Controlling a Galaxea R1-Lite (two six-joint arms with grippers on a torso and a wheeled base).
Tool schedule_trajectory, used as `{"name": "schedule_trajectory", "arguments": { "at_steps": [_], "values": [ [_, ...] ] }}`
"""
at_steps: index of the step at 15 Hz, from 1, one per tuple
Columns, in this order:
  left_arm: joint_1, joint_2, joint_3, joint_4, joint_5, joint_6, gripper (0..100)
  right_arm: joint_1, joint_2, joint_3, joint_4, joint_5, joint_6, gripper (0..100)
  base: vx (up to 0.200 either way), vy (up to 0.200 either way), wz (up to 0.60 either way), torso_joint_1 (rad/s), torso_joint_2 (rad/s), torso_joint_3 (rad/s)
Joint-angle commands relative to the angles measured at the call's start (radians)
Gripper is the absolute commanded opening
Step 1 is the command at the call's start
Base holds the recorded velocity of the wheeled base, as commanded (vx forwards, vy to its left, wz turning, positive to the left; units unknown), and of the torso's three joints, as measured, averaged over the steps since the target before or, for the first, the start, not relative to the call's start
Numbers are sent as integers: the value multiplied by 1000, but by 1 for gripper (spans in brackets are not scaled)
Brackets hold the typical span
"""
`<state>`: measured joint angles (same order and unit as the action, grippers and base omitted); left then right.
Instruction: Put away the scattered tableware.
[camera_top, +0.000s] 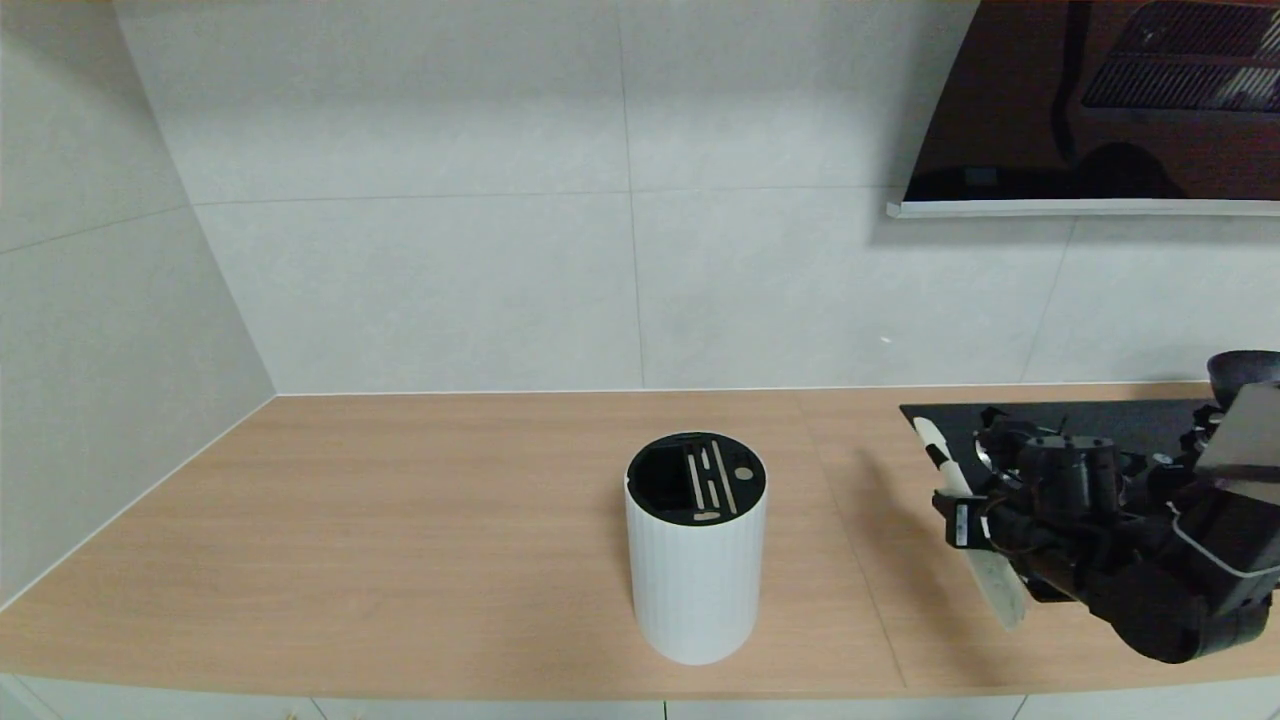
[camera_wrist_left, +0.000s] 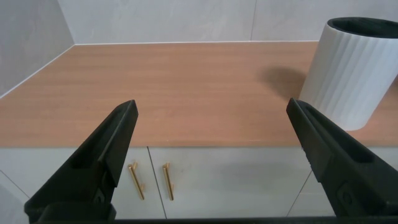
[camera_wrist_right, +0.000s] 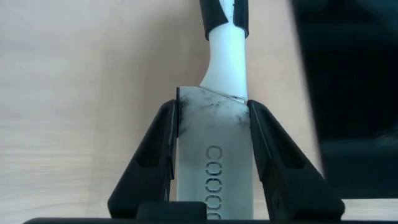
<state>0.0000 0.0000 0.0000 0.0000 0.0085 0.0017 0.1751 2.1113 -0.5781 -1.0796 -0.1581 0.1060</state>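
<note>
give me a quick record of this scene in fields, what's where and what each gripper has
holder: white ribbed cylinder with a black slotted top, upright on the counter
knife: white, held by its blade, right of the holder, at the left edge of the black cooktop
right gripper: shut on the knife
left gripper: open, holding nothing, by the counter's front edge
task state: knife not yet in the holder

My right gripper (camera_top: 965, 512) clamps a white knife (camera_top: 941, 458) by its blade, handle pointing away from me. The white ribbed holder (camera_top: 697, 570) stands upright on the counter (camera_top: 400, 520), well to its left.
</note>
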Motion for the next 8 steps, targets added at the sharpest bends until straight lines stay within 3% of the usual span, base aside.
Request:
{"name": "schedule_trajectory", "arguments": {
  "at_steps": [1, 4, 8],
  "values": [
    [0, 2, 0, 0, 1, -3, 100, 34, -238, 57, 7, 2, -15, 0, 0, 0, 0, 0, 0, 0],
    [0, 2, 0, 0, 1, -3, 100, 87, -381, 87, 9, -1, -38, 0, 0, 0, 0, 0, 0, 0],
    [0, 0, 0, -2, -12, 49, 100, 169, -536, 67, 127, -9, -40, 0, 0, 0, 0, 0, 0, 0]
  ]
}}
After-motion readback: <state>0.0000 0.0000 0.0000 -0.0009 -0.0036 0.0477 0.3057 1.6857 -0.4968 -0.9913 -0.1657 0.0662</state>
